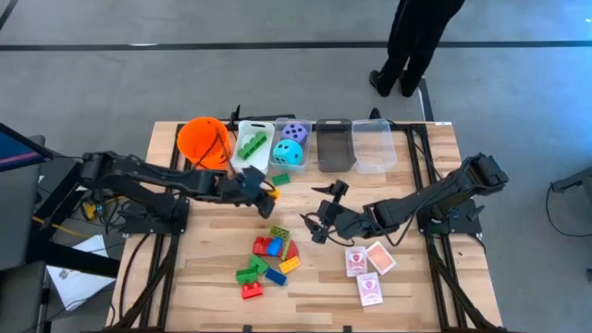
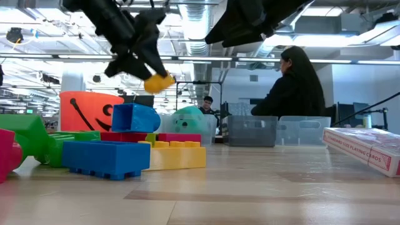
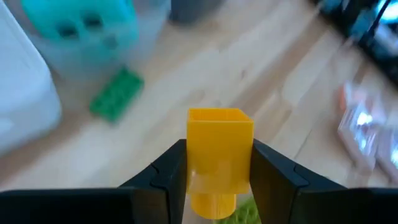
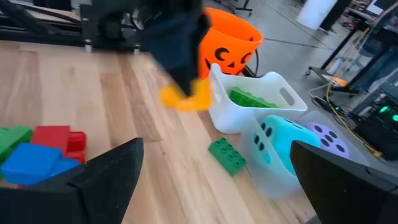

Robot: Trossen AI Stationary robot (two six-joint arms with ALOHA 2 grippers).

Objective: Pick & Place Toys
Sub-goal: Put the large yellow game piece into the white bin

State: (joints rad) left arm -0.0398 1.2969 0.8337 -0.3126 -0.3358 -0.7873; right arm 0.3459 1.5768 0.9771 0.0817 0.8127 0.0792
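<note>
Yellow brick [image 3: 219, 155], green brick [image 4: 227, 155], orange bucket [image 4: 231, 38], teal dotted die [image 4: 278, 145], purple dotted die [image 4: 328, 138].

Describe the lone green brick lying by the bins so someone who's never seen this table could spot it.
Start at the row of bins along the table's far edge, next to the orange bucket. The green brick lies flat on the bare wood just in front of the clear bin holding the teal die. It sits alone, apart from the brick pile.

Table [image 1: 185, 277]: pale wood planks, matt, visible grain. Yellow brick [image 3: 217, 149]: smooth glossy plastic. Orange bucket [image 4: 233, 38]: shiny plastic (black printed face). Bins [image 1: 373, 148]: translucent plastic. Playing cards [image 1: 370, 287]: printed paper, slight sheen.
</note>
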